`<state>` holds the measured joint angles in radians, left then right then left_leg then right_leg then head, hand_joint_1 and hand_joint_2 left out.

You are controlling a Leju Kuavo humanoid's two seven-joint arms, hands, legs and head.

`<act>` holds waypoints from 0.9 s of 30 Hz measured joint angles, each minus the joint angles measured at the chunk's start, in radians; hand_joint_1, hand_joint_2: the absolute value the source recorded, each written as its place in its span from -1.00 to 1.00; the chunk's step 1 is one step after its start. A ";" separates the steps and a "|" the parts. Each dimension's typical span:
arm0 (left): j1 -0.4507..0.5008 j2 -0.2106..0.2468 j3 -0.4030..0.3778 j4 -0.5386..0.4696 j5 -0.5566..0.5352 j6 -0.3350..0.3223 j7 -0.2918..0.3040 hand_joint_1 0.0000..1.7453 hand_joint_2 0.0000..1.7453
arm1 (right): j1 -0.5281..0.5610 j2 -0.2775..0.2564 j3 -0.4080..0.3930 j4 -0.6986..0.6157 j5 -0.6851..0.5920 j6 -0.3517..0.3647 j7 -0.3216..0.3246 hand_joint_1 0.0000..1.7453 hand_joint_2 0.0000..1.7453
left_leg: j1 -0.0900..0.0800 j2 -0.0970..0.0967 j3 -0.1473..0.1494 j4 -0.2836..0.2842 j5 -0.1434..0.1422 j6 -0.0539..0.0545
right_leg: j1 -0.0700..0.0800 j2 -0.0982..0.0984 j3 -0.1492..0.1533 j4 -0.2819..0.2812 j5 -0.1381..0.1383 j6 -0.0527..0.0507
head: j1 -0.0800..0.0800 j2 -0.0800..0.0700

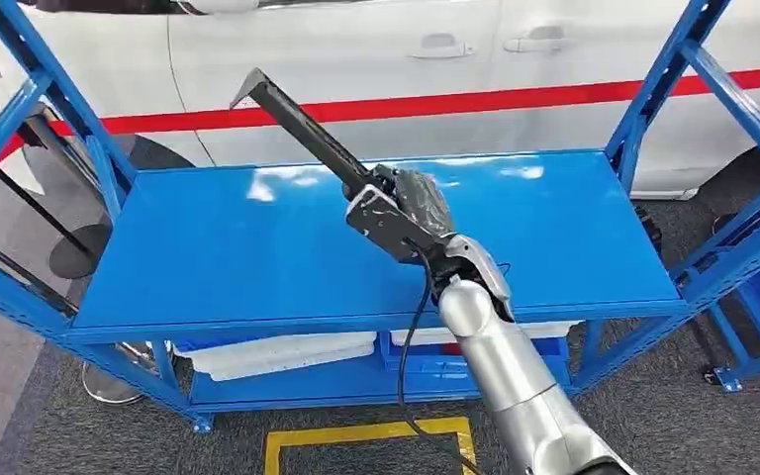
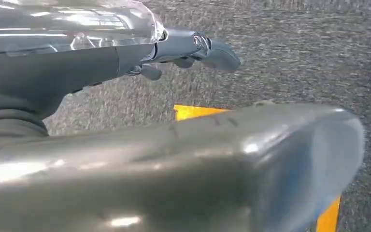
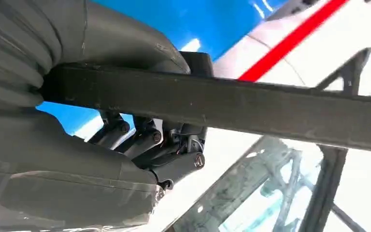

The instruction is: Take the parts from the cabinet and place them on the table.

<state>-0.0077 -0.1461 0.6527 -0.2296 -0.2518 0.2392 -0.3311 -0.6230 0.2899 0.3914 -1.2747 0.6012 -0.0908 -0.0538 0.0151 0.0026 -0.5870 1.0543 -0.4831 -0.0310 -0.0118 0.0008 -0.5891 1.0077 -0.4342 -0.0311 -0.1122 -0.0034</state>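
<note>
Gripping a long dark metal bar (image 1: 302,124) near its lower end, the right hand (image 1: 411,208) hangs above the blue shelf (image 1: 208,247) of a blue rack (image 1: 653,89), its silver arm (image 1: 515,386) rising from the lower edge of the head view. The bar slants up and away to the left from the hand, clear of the shelf surface, and ends in a short bent tip set against the white car (image 1: 356,59) with a red stripe that stands behind the rack. In the right wrist view the bar (image 3: 251,104) crosses the picture, and the dark fingers (image 3: 145,140) curl around it on one side with the thick thumb (image 3: 125,43) pressed on the other, so the hand (image 3: 125,96) is clamped firmly on the bar. A black cable (image 1: 414,327) loops down beside the right wrist. On the lower shelf of the rack lie white trays (image 1: 277,354). Grey carpet (image 1: 79,426) covers the floor, with a yellow taped outline (image 1: 356,433) in front of the rack. The left hand (image 2: 193,48) appears in the left wrist view over the carpet (image 2: 294,58); its fingers (image 2: 220,53) reach out straight and loose with nothing between them, and a blurred grey part of the robot lies across the lower half of that view.
</note>
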 joint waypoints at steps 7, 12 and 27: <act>0.000 -0.001 0.010 -0.001 -0.012 0.000 0.002 -1.00 1.00 | 0.064 -0.003 -0.026 -0.109 -0.112 -0.007 -0.046 1.00 1.00 | 0.004 0.000 -0.042 0.096 0.000 -0.006 | 0.003 0.002 -0.004 0.006 -0.002 0.000 | 0.000 0.000; 0.005 0.003 0.016 -0.002 -0.054 -0.052 -0.036 -1.00 1.00 | 0.120 -0.045 -0.079 -0.369 -0.327 0.024 -0.021 1.00 1.00 | -0.007 -0.006 0.014 -0.041 0.034 0.021 | 0.006 -0.003 -0.012 0.009 -0.003 0.025 | 0.000 0.000; -0.001 0.012 0.017 -0.002 -0.135 -0.087 -0.053 -1.00 1.00 | 0.511 -0.253 -0.349 -0.800 -0.626 0.032 -0.281 1.00 1.00 | -0.007 -0.010 0.019 -0.037 0.028 0.030 | 0.005 0.001 -0.025 0.025 -0.001 0.035 | 0.000 0.000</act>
<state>-0.0082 -0.1343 0.6699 -0.2316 -0.3868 0.1526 -0.3841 -0.1123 0.0373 0.0419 -2.0749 -0.0252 -0.0591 -0.3350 0.0083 -0.0076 -0.5677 1.0177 -0.4548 -0.0011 -0.0070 0.0019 -0.6143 1.0327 -0.4352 0.0036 -0.1122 -0.0031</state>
